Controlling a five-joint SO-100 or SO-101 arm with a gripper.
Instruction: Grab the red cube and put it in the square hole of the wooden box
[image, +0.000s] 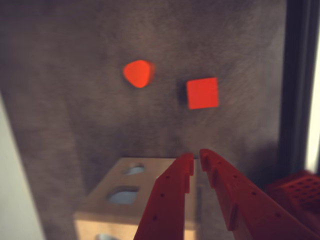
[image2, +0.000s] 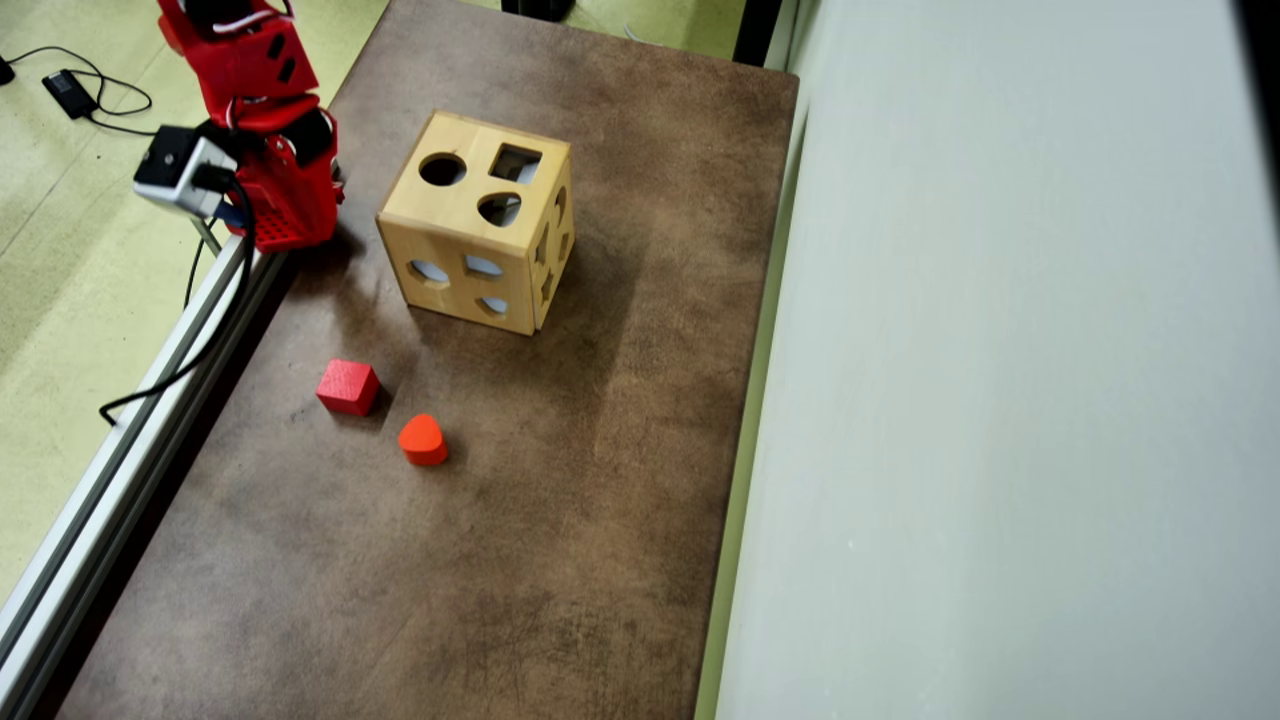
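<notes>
Jaws: nearly closed, tips a narrow slit apart, nothing between them; gripper (image: 196, 159) seen from behind in the wrist view, over the near edge of the box.

Overhead view, left to right:

1. Arm (image2: 262, 120): red, folded at the table's top-left corner beside the metal rail (image2: 120, 440); camera module on its left side. Clear of every block.
2. Cube (image2: 348, 387): deep red, flat on the table (image2: 560, 520), below and left of the box, apart from it. Untouched, not yet grasped.
3. Heart block (image2: 423, 439): orange-red, rounded, just right of and below the cube, not touching it. Not part of the task.
4. Box (image2: 478, 222): light wood, upright; top face carries a round hole, a square hole (image2: 516, 163) and a rounded third cutout. Square hole shows nothing lodged in it.

Progress, by judgement: nothing done. Remaining: reach to cube, grasp, lift, carry to square hole, release.
</notes>
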